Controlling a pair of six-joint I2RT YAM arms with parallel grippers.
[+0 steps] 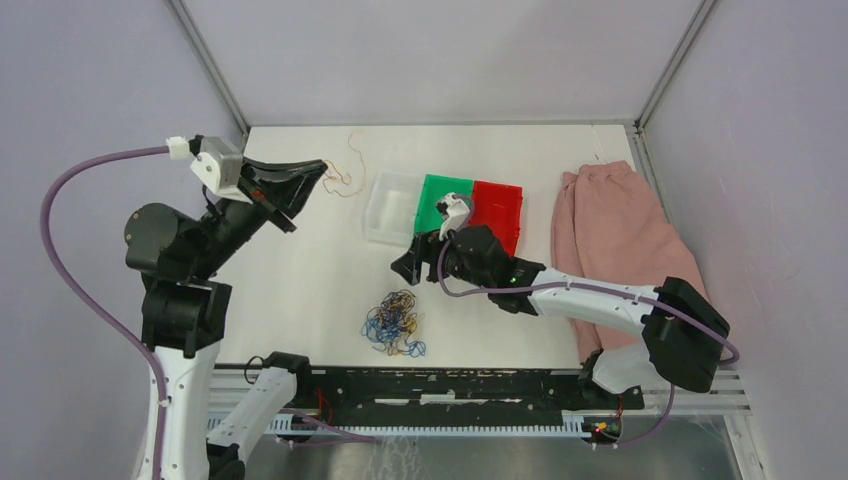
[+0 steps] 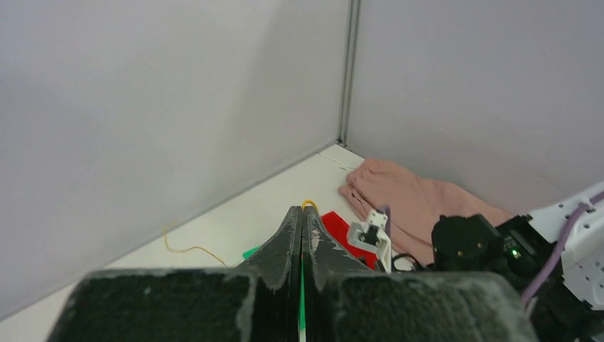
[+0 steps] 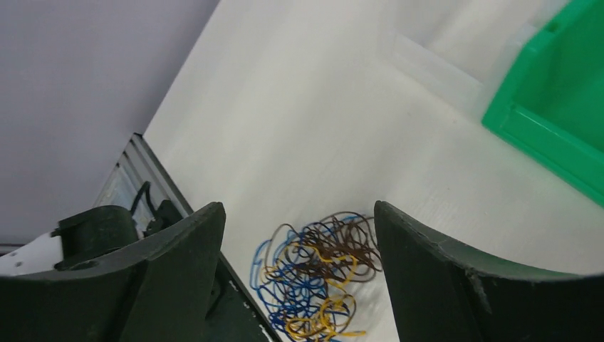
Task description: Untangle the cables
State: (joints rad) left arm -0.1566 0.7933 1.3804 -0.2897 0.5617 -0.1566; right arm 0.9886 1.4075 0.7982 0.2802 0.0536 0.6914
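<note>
Hovering open-fingered, right gripper (image 1: pixel 415 262) faces tangled blue, brown, yellow curly wires (image 1: pixel 395 322) at 6 o'clock; left gripper (image 1: pixel 320 172), 10 o'clock, pinches yellow-tan strand (image 1: pixel 346 181).

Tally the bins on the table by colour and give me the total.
Clear bin: 1
Green bin: 1
Red bin: 1
Total: 3
</note>
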